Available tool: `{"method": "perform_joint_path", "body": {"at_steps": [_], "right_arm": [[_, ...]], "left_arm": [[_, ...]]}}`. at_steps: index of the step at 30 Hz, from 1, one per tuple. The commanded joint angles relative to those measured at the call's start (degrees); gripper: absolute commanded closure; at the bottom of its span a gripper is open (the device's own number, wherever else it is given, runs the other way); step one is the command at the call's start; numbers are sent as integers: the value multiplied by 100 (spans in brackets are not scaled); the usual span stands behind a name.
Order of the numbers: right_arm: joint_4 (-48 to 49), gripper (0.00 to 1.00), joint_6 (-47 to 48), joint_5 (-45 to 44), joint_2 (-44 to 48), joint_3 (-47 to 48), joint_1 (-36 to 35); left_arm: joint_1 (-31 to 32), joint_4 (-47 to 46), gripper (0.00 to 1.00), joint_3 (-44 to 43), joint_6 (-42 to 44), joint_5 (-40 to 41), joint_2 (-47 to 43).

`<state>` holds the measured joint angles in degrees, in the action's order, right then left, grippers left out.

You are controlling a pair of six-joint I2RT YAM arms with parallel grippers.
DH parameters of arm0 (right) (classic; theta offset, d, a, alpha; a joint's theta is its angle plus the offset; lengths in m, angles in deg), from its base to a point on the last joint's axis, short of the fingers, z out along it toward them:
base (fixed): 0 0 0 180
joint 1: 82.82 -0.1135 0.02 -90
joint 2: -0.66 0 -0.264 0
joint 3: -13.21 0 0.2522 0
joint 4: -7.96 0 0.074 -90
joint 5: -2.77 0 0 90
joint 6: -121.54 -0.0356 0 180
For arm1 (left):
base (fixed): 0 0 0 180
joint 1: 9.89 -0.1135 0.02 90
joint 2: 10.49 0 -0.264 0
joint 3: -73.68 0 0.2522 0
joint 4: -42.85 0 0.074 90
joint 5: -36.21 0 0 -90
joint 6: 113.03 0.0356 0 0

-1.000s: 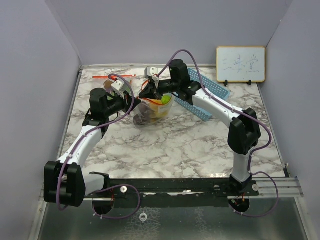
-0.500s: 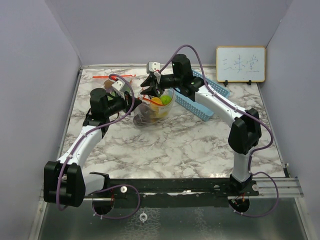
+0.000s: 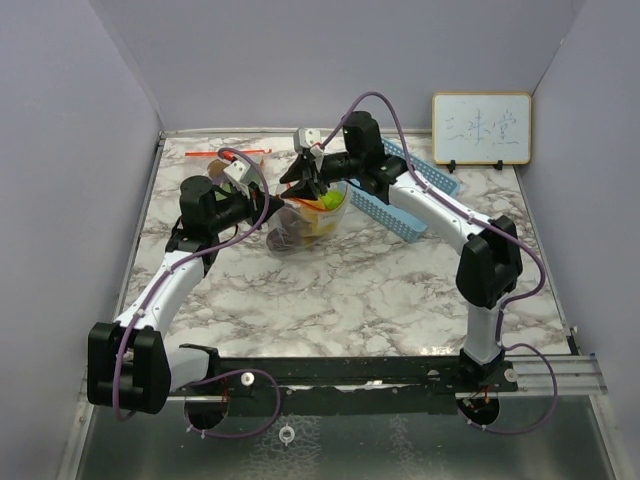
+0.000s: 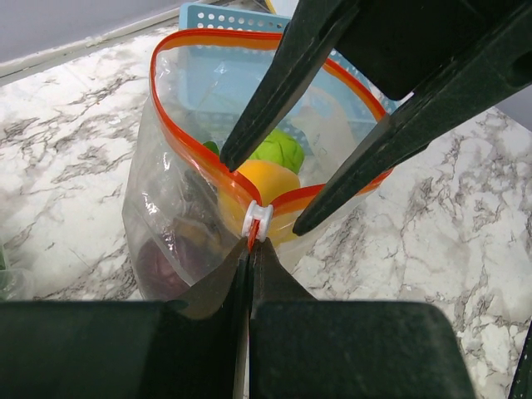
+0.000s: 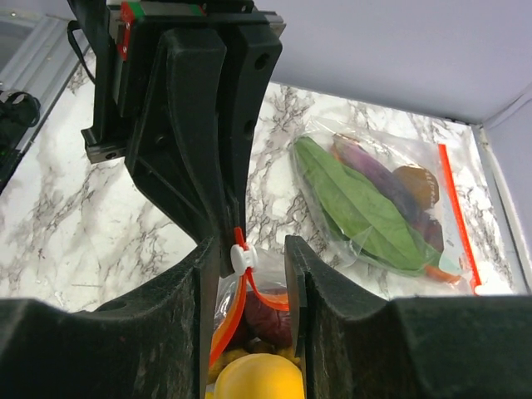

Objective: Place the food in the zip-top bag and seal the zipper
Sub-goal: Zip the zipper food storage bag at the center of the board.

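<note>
A clear zip-top bag (image 3: 308,222) with an orange zipper stands open at mid table. It holds a yellow-orange fruit (image 4: 263,178), a lime-green fruit (image 4: 281,150) and a purple one (image 4: 158,268). My left gripper (image 3: 276,206) is shut on the zipper's near end (image 4: 252,241), just below the white slider (image 4: 259,222). My right gripper (image 3: 305,186) is open over the bag mouth, its fingers (image 4: 274,83) on either side of the slider (image 5: 242,259). The yellow fruit (image 5: 253,378) and a dark red fruit (image 5: 273,320) show below it.
A second zip-top bag (image 5: 378,208) lies flat at the back left (image 3: 222,162), holding a long green leaf, a purple piece and a brown piece. A blue mesh basket (image 3: 405,195) lies right of the open bag. A small whiteboard (image 3: 481,128) stands at the back right.
My right gripper opened partway and stayed at the bag mouth near the slider end of the zipper. My left gripper kept its hold and did not move.
</note>
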<state>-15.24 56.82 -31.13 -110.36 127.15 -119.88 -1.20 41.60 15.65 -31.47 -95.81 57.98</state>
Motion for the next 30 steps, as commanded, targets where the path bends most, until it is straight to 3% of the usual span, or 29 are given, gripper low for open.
{"method": "perform_joint_path", "body": {"at_steps": [1, 11, 20, 23, 30], "right_arm": [[91, 64, -133, 104, -224, -142, 9], [223, 69, -260, 87, -365, -113, 7], [240, 87, -284, 77, -282, -61, 8], [240, 97, -298, 81, -264, -10, 14], [217, 98, -337, -282, -91, -165, 105]], "left_arm": [[-7, -168, 100, -225, 47, -180, -70], [-7, -196, 100, -207, -8, -212, -51], [-7, -189, 100, -171, 6, -192, -53], [-7, -152, 100, -153, 31, -176, -72], [-7, -79, 100, -170, 67, -138, -121]]}}
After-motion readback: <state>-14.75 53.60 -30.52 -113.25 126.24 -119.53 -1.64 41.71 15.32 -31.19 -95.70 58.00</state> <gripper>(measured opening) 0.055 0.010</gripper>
